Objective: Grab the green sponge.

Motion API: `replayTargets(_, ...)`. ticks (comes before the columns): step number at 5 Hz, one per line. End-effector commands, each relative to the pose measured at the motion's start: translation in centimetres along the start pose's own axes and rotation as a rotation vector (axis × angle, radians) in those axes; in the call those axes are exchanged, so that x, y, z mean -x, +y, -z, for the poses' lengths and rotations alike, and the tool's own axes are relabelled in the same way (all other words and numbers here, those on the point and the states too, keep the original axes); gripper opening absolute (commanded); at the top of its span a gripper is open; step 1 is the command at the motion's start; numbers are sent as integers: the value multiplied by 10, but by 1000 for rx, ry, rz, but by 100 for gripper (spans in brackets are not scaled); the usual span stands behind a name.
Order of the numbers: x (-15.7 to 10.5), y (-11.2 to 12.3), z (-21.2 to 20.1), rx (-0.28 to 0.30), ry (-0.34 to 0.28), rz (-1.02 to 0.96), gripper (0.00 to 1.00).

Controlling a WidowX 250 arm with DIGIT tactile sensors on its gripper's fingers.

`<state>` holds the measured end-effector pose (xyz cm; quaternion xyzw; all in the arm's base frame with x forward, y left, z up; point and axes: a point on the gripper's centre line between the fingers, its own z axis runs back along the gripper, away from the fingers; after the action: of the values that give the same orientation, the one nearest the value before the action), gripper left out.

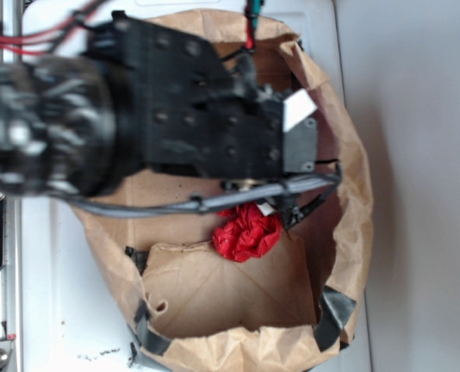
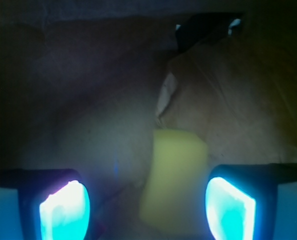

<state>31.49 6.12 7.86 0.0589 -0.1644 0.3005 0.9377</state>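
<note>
In the wrist view the green sponge (image 2: 173, 175), a pale yellow-green foam block with rounded corners, lies on the brown paper floor between my two glowing pads. My gripper (image 2: 148, 207) is open, the pads wide apart; the sponge sits nearer the right pad (image 2: 228, 207) and touches neither. In the exterior view my black arm (image 1: 207, 108) reaches down into the paper bag (image 1: 354, 147) and hides the sponge and the fingertips.
A red wrinkly wad (image 1: 247, 231) lies on the bag floor just below the arm. The bag's crumpled walls ring the arm, with black tape (image 1: 334, 314) at the lower corners. A grey cable (image 1: 214, 200) crosses the bag opening.
</note>
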Motion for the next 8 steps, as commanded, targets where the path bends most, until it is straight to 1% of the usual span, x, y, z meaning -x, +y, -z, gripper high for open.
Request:
replayTargets(1,-20,12,-4,-6,-47,-108,100)
replayTargets(2,-19,17,-1,5,-28,-137,100)
replayTargets(3,-19,23,3,20,-24,-131,100)
replayTargets(4,-25,31,7,46,1,-133,100)
replayTargets(5,-27,34,14,48,15,-125,100)
replayTargets(6,-26,30,24,21,5,-113,100)
replayTargets(7,-21,33,29,24,11,-80,100)
replayTargets(8,-19,34,29,35,14,-82,0)
